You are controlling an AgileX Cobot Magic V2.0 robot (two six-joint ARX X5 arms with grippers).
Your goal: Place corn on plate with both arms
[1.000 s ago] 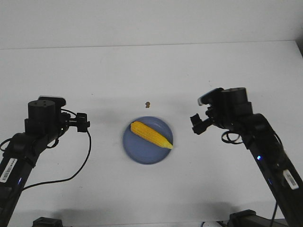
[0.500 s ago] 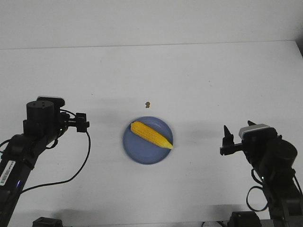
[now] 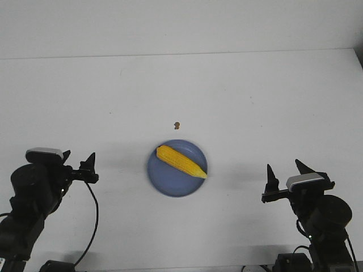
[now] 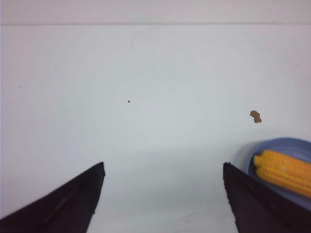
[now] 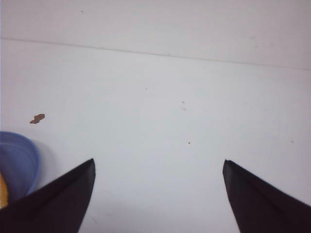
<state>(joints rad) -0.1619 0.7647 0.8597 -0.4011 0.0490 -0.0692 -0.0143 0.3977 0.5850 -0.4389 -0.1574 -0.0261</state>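
so counting it all up: one corn (image 3: 181, 161), one plate (image 3: 161, 181), one tiny brown speck (image 3: 177, 124), and two arms with one pincer each, all on one white table (image 3: 238, 96). the corn is lying flat on the blue plate, running diagonally across it with the pointed end toward the right arm's side and reaching the rim there. the whole cob sits inside the plate, nothing else is on it. the plate is pretty much between the two pincers, well apart from both. the left gripper (image 3: 77, 161) sits off to the plate's left with both pointed fingers spread wide apart and nothing between them; from its own wrist camera you just see bare table between the two black fingertips (image 4: 73, 204), with the plate and the blunt end of the corn (image 4: 284, 170) peeking in just outside one finger. the right gripper (image 3: 286, 173) is on the other side of the plate, also spread open and holding nothing. its wrist view shows the same deal, empty table between the fingertips (image 5: 265, 199) and a sliver of the plate's edge (image 5: 17, 162) outside one finger. the speck sits on the table just past the plate's far edge, not touching it, roughly midway between the two pincers sideways but farther out than either.
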